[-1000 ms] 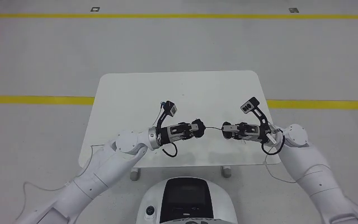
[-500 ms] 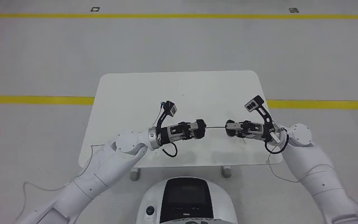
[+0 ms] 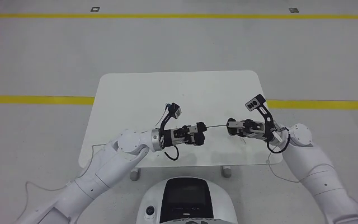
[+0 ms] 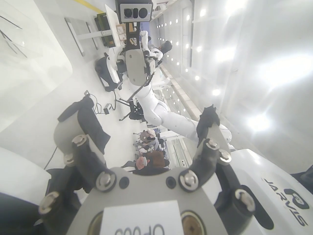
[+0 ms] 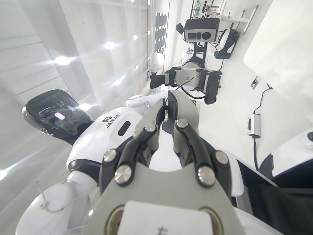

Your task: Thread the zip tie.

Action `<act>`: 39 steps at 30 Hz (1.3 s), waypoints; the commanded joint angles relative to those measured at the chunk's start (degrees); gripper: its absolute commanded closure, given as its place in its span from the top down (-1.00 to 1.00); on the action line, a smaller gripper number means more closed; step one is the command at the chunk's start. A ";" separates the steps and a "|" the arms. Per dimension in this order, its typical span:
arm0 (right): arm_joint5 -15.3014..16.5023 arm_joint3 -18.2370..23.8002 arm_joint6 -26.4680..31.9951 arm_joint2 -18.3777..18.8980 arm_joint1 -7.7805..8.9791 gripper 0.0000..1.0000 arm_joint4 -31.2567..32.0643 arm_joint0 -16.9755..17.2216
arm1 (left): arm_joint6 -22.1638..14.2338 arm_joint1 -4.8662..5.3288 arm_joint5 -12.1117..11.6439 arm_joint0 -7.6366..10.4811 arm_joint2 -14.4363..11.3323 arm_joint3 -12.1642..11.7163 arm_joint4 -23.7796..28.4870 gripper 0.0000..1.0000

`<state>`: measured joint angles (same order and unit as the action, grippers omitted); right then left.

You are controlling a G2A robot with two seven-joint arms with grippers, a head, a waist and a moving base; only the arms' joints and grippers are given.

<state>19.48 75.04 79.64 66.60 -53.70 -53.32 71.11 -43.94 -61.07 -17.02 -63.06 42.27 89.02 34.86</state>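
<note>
We find the right gripper [image 3: 229,125] pinching the zip tie [image 3: 216,127] above the table [image 3: 140,95]. Its free end reaches the left gripper [image 3: 202,130], whose fingers stand spread.

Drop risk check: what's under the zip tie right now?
The white table lies under the zip tie, which spans the air between the left gripper and the right gripper. Its two ends are hidden at the grippers.
</note>
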 commanded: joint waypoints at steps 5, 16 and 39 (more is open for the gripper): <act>-0.22 -1.59 0.00 -2.48 0.63 -1.00 3.90 -1.62 | -0.81 -0.48 0.20 1.14 -1.08 -0.72 -1.35 1.00; -0.04 1.69 0.00 -2.38 0.43 -1.00 1.12 -0.52 | -0.91 -0.78 0.66 0.60 -1.42 0.06 -1.28 1.00; 0.00 3.25 0.00 -8.61 1.23 -1.00 -3.51 -3.45 | -4.54 -2.72 -1.75 1.65 -2.26 -3.02 5.25 1.00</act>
<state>19.48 78.29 79.64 57.98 -52.46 -56.82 67.64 -48.51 -63.80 -18.80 -61.41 40.02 85.99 40.13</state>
